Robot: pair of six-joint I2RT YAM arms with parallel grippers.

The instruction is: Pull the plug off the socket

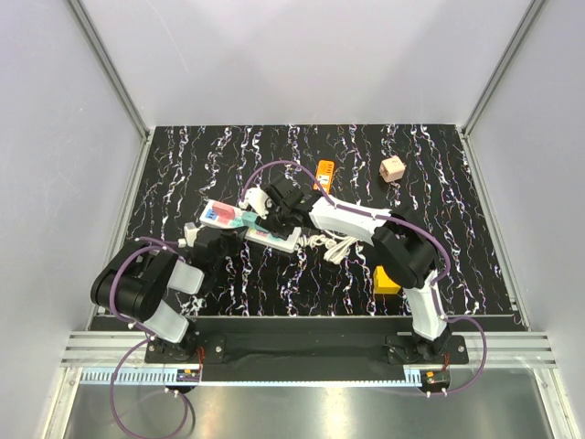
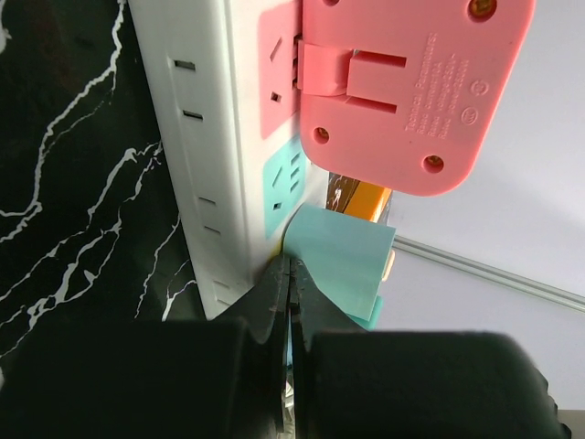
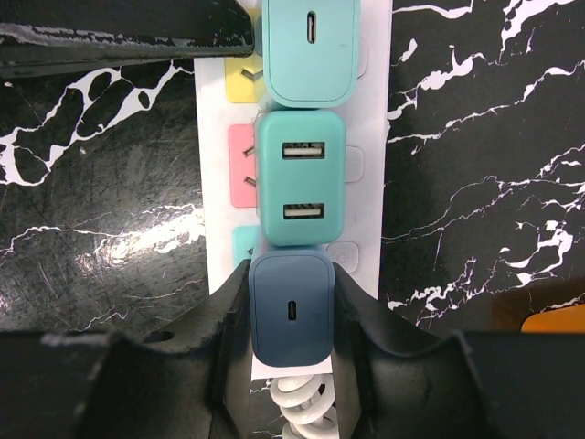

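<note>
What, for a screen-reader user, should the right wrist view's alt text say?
Jaws of the right gripper clamp a dark blue plug at the near end of the white socket strip. Beyond it sit a teal two-port USB charger and another teal plug, on a black marbled table.

The table [image 1: 228,146] is black, streaked with thin white marble-like veins. The power strip [image 3: 375,119] is white, with square outlets in pink [image 3: 240,165] and yellow [image 3: 239,87], and its coiled cord [image 3: 302,402] is white too. On it sit a dark blue plug [image 3: 292,311], a teal plug [image 3: 302,178], a paler teal plug [image 3: 309,46] and a pink plug [image 2: 411,91]. The left gripper [image 2: 288,274] and right gripper [image 3: 292,302] are black, with purple cables [image 1: 283,165]. Elsewhere lie an orange strip [image 1: 324,172], a beige cube [image 1: 392,168] and a yellow block [image 1: 386,280].
</note>
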